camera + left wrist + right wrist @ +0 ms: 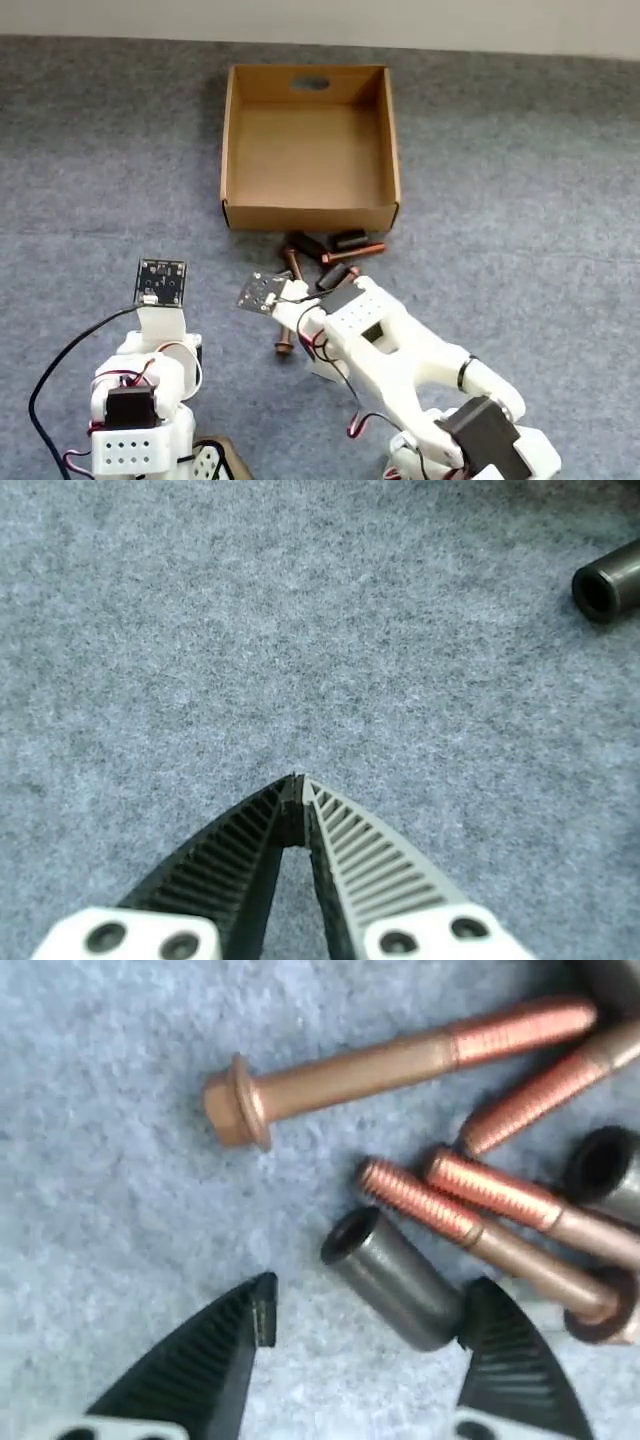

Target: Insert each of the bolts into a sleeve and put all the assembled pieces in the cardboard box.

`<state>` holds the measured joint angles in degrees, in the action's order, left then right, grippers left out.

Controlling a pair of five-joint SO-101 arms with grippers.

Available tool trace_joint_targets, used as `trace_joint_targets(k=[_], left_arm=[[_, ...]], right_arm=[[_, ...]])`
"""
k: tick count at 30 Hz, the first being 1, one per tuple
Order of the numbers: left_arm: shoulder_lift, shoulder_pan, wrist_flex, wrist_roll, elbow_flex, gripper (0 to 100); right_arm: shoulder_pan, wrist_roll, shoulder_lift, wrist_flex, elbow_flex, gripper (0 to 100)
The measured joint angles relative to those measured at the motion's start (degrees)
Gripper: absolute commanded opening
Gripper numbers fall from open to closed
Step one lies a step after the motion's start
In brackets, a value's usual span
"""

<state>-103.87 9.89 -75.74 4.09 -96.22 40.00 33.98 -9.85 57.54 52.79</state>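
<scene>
cardboard box (310,216) at far middle of table (520,200), open side up. heap of bolts (352,254) and sleeves (349,239) just before its near wall, crowded together. lone bolt (284,343) lies nearer than the heap. right gripper (372,1295) over heap's near edge, one sleeve (395,1278) between its spread fingers. left gripper (300,785) well left of heap, over bare table.

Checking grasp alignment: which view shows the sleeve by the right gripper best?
Right wrist view: sleeve lies close up at the open right gripper, bore visible. High view: arm partly covers it. Left wrist view: a sleeve end, possibly another.
</scene>
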Motion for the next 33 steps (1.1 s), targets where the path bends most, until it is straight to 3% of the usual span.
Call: trace_joint_targets(k=[6, 11, 18, 27, 33], left_arm=[[0.0, 0.0, 0.0, 0.0, 0.0, 1], [0.0, 0.0, 0.0, 0.0, 0.0, 1], [0.0, 0.0, 0.0, 0.0, 0.0, 1], [0.0, 0.0, 0.0, 0.0, 0.0, 1], [0.0, 0.0, 0.0, 0.0, 0.0, 1]], right_arm=[[0.0, 4.6, -6.9, 8.6, -1.7, 21.2], [-1.1, 5.0, -10.8, 8.4, -4.7, 21.4], [-1.8, 5.0, -4.7, 7.3, -5.5, 33.6], [-1.8, -0.1, -1.7, 6.4, -10.5, 34.1], [0.9, 2.9, -0.3, 6.4, -10.7, 33.9]])
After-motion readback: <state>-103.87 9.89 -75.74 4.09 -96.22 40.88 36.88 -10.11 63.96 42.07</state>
